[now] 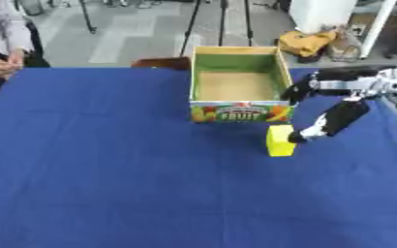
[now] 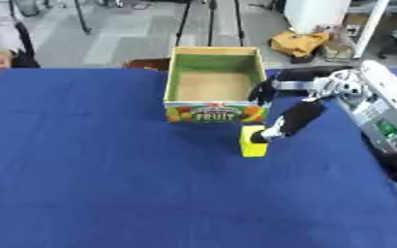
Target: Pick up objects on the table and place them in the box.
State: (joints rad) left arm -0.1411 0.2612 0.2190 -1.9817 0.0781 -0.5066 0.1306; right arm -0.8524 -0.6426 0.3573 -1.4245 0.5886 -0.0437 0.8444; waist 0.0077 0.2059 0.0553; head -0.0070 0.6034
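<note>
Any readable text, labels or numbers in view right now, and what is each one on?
"FRUIT": on the front panel of the box, in light letters among fruit pictures.
A smaller line in a red band above that word: too blurred to read.
Green patch on the robot's right forearm: no text legible.
Yellow block by the right robot hand: no markings visible.

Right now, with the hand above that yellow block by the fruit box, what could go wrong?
1. The right hand reaches the yellow block only from its right side, with the fingers still above the top edge; the block could tip or slide left instead of being picked up.
2. The block stands close to the front wall of the box, so lifting it over could knock that wall and shift the box.
</note>
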